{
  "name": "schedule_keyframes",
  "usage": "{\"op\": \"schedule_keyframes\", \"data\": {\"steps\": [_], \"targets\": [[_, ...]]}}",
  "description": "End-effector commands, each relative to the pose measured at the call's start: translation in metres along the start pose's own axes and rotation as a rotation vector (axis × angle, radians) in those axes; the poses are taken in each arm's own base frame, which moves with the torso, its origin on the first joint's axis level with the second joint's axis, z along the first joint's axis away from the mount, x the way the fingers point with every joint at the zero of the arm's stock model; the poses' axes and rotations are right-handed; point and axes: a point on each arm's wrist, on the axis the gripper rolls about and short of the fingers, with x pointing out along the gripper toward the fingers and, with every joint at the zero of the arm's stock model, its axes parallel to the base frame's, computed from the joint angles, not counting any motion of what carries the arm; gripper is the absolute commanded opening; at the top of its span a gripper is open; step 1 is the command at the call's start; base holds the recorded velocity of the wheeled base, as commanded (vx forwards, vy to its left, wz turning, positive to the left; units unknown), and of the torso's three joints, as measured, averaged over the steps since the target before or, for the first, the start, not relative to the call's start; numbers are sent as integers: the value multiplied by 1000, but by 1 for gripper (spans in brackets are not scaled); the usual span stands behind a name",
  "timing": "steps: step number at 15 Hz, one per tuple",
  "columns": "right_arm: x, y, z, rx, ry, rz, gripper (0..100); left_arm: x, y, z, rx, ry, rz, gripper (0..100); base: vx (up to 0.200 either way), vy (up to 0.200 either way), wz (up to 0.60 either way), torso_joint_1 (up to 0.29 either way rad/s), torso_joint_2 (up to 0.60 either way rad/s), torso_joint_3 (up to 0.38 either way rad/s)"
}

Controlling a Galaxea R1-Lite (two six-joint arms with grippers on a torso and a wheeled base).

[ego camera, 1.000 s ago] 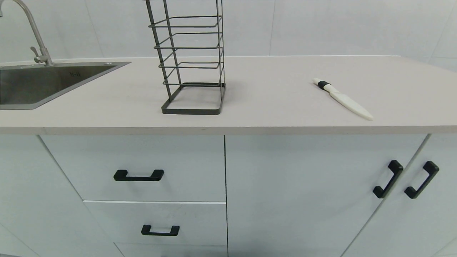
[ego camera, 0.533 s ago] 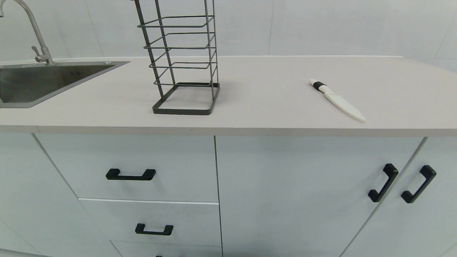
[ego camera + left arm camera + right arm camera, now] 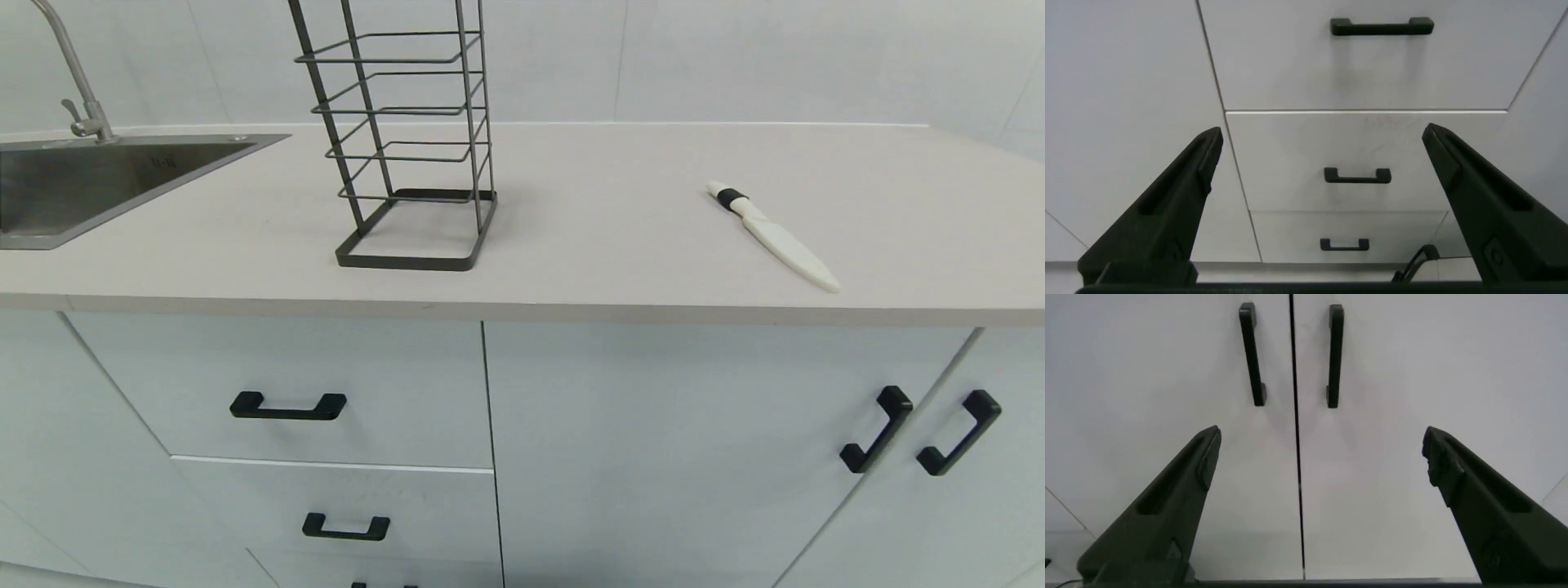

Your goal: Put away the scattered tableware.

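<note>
A white knife (image 3: 771,235) with a black band on its handle lies flat on the right part of the countertop (image 3: 612,220), near the front edge. A tall dark wire rack (image 3: 404,147) stands upright left of centre, with nothing in it. My left gripper (image 3: 1319,139) is open, above counter height in front of the drawer fronts. My right gripper (image 3: 1319,437) is open too, facing the cabinet doors below the counter. Nothing sits between either pair of fingers.
A steel sink (image 3: 90,175) with a faucet (image 3: 77,82) is set into the counter at the far left. Below are drawers with black handles (image 3: 287,406) and double doors with black handles (image 3: 878,430). A tiled wall backs the counter.
The whole head view has shifted: the camera moved, so the rack, sink and knife sit slightly lower and further left. Nothing on the counter itself has moved.
</note>
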Motion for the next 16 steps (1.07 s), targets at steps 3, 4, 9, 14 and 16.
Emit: {"op": "schedule_keyframes", "data": {"steps": [3, 4, 9, 14, 16], "targets": [[0, 0, 0, 1, 2, 0, 100, 0, 0, 0, 0, 1, -1, 100, 0, 0, 0, 255, -188, -181], [0, 0, 0, 1, 2, 2, 100, 0, 0, 0, 0, 1, 1, 100, 0, 0, 0, 256, -657, -281], [0, 0, 0, 3, 2, 0, 100, 0, 0, 0, 0, 1, 2, 100, 0, 0, 0, 200, -572, -194], [0, 0, 0, 3, 2, 0, 100, 0, 0, 0, 0, 1, 1, 100, 0, 0, 0, 159, -487, -221], [0, 0, 0, 3, 2, 0, 100, 0, 0, 0, 0, 1, 2, 100, 0, 0, 0, 420, -481, -239]]}}
